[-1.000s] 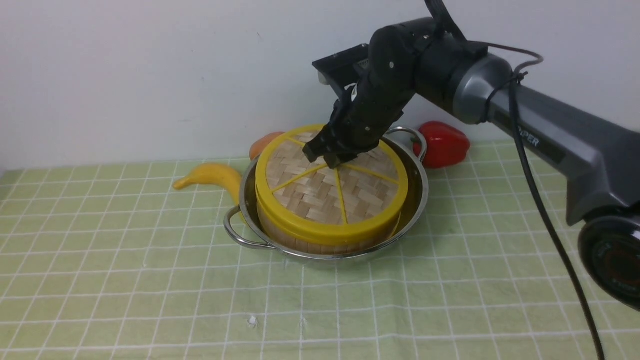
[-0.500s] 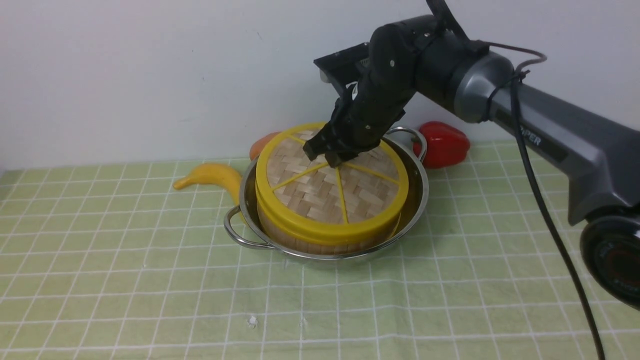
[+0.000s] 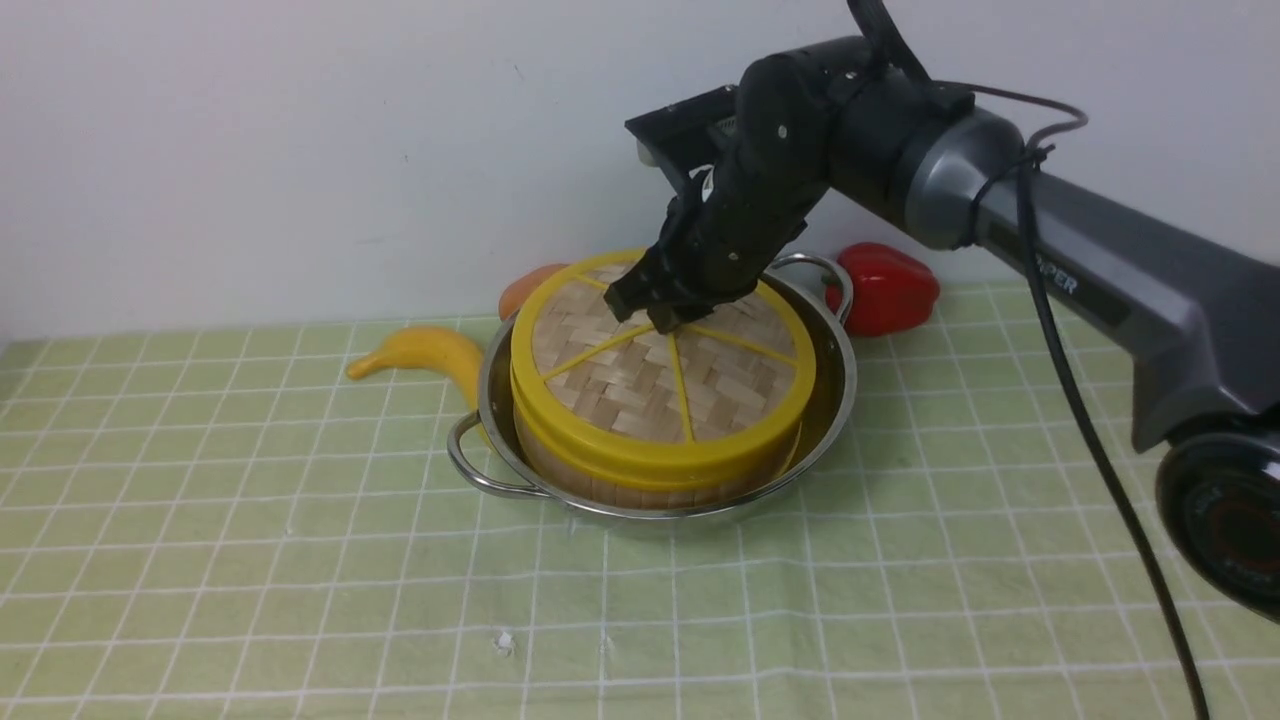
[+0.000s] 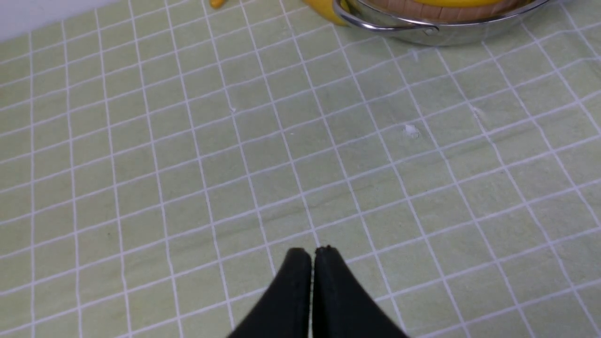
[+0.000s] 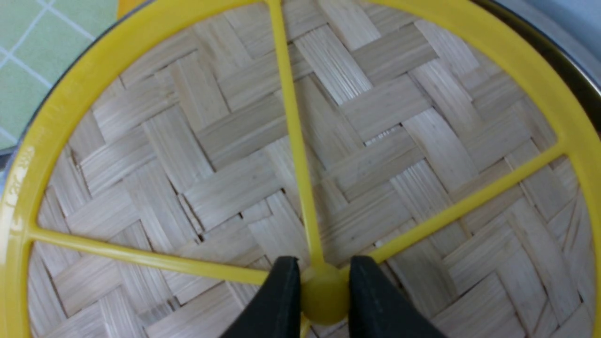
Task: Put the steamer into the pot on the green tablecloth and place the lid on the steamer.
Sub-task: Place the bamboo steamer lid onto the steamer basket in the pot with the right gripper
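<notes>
The lid (image 3: 660, 385), a woven disc with yellow rim and spokes, lies flat on the steamer (image 3: 640, 487). The steamer sits inside the shiny pot (image 3: 832, 400) on the green tablecloth (image 3: 300, 560). My right gripper (image 3: 648, 315) reaches down onto the lid's centre. In the right wrist view the right gripper (image 5: 324, 264) is shut on the small yellow knob (image 5: 324, 295), one black finger on each side. The steamer's contents are hidden under the lid. My left gripper (image 4: 312, 251) is shut and empty, hovering over bare cloth short of the pot (image 4: 422, 35).
A banana (image 3: 420, 352) lies against the pot's left side. An orange object (image 3: 525, 288) sits behind the pot and a red pepper (image 3: 885, 288) to its right, near the white wall. A small white speck (image 3: 505, 640) lies on the cloth in front.
The right gripper and the lid rose a touch half a second ago and are back down now. The left gripper has stayed shut.
</notes>
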You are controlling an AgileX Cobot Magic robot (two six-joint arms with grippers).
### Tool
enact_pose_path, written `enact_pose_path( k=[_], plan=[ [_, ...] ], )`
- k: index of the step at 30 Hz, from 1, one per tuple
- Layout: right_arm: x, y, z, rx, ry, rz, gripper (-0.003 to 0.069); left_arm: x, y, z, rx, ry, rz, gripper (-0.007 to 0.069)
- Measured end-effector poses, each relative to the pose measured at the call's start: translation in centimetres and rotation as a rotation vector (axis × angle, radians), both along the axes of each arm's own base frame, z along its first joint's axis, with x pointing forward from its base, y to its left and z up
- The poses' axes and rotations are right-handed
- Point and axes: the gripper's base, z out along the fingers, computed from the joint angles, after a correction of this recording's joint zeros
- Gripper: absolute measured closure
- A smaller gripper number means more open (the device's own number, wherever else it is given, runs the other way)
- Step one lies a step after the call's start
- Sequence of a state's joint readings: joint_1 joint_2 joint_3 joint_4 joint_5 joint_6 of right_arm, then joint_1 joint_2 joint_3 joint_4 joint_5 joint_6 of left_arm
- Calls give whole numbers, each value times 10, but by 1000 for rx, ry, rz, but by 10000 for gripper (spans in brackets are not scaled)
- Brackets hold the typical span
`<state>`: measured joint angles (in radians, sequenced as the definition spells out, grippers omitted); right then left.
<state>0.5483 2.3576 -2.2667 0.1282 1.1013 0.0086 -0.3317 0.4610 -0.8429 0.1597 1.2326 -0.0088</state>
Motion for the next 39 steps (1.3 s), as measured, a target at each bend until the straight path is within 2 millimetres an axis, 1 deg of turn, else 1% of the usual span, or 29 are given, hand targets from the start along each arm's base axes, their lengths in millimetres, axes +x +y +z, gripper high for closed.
enact_pose_path(
  k=[30,35,39],
  plan=[
    [0,2,-2,13,13,2,513,0,0,0,0,0,0,623],
    [-1,1,5,2,17,7,513,0,0,0,0,0,0,623],
    [-3,1,20,3,12,9,513,0,0,0,1,0,0,623]
  ],
)
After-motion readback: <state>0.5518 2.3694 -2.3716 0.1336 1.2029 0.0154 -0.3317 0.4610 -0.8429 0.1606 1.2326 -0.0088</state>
